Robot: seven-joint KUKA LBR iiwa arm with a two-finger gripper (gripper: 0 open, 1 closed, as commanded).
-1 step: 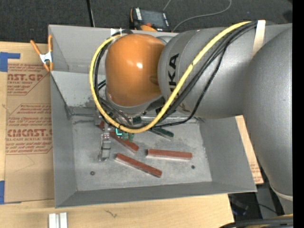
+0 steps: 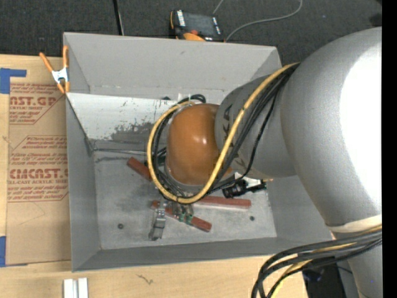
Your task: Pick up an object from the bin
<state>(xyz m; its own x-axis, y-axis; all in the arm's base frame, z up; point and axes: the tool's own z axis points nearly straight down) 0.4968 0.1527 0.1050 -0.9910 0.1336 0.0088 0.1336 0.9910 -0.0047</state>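
Fingers are hidden beneath the orange wrist cover (image 2: 189, 143), so how far apart they stand, and whether anything is between them, cannot be told. The gripper hangs low over the middle of the grey bin (image 2: 115, 207), with yellow and black cables (image 2: 155, 166) looped round the cover. Just below the cover's lower edge lie a small green-and-dark piece (image 2: 180, 214), a small grey metal piece (image 2: 157, 227) to its lower left, and a short reddish-brown stick (image 2: 200, 225). A longer reddish-brown stick (image 2: 228, 202) lies to the right of these. A third stick (image 2: 136, 165) pokes out at the cover's left, and a black-and-white piece (image 2: 244, 187) sits at its right edge.

The step in hand looks like the descent onto one of these things (which one is uncertain, since several crowd together). To do it well, the arm should come straight down so that only one thing lies between the jaws. A stick is best taken across its narrow width near the middle, so that it does not swing. Closing near the small pieces risks pinching two at once or nudging one aside. The lift should go straight up, clear of the sloping walls.
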